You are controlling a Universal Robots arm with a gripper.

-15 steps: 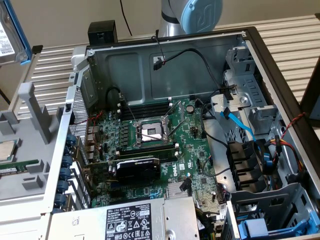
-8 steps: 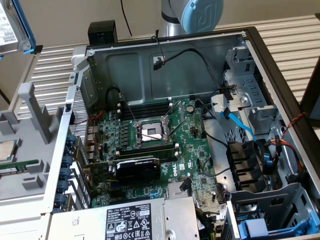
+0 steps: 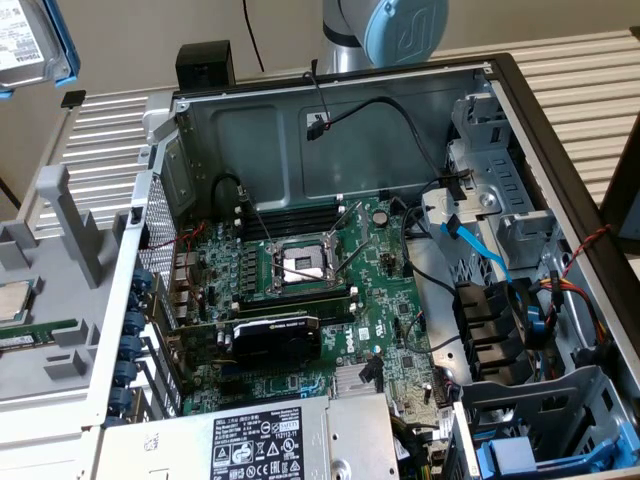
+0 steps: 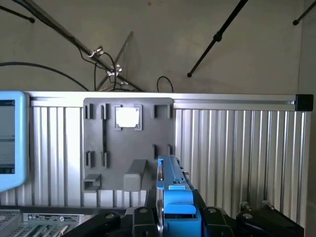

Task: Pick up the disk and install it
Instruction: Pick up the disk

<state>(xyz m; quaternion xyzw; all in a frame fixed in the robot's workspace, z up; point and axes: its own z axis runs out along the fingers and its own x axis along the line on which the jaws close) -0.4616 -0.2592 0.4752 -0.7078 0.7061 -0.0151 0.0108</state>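
— What colours do you read?
— I see the disk (image 3: pixel 27 42) silver with a white printed label, its frame bright blue. The circuit board (image 3: pixel 300 290) is green; the power box (image 3: pixel 255 445) is silver with a black-and-white label.

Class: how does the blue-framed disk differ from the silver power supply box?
The disk has a blue frame; the power supply box is bare silver. The disk's label is white; the box's is mostly black. The disk is outside the computer case; the box sits inside it. Both carry printed labels.
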